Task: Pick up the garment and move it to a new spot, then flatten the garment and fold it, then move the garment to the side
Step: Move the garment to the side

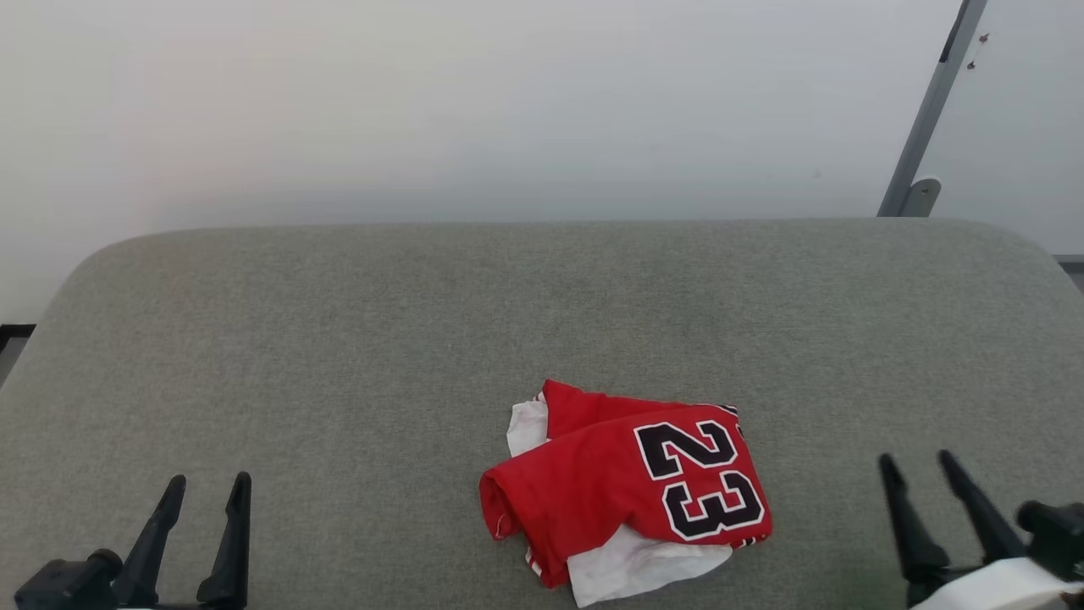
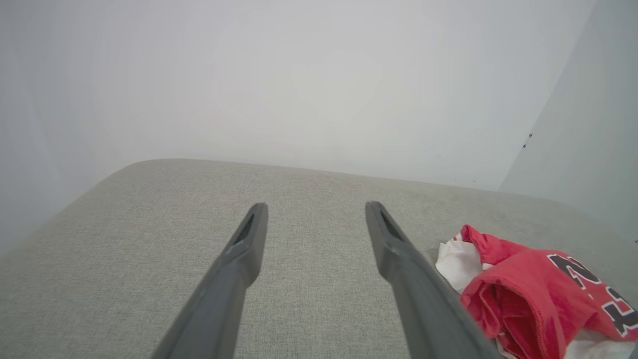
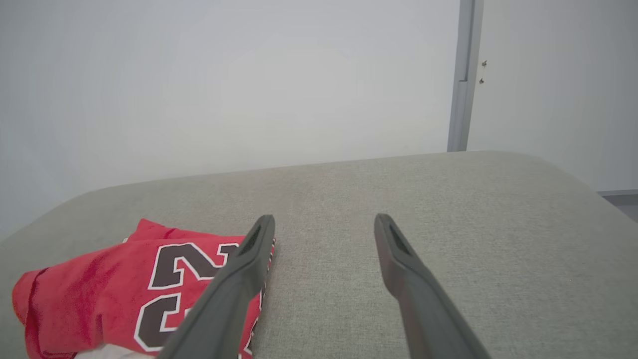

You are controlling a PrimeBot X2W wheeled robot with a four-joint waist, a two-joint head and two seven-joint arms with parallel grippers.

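The garment (image 1: 627, 487), a red jersey with white sleeves and a black, white-outlined "23", lies crumpled in a bundle on the grey upholstered surface (image 1: 381, 339), near its front middle. In the left wrist view the garment (image 2: 528, 289) sits at the lower right; in the right wrist view the garment (image 3: 124, 294) sits at the lower left. My left gripper (image 1: 209, 485) stands open at the lower left, well apart from the jersey, empty. My right gripper (image 1: 916, 463) stands open at the lower right, also apart and empty. Open fingers frame bare fabric for the left gripper (image 2: 314, 207) and right gripper (image 3: 324, 219).
A pale wall rises behind the surface. A grey metal post (image 1: 927, 110) leans at the back right, seen as the post (image 3: 463, 75) in the right wrist view. The surface's rounded corners fall away at left and right, with wide bare fabric around the jersey.
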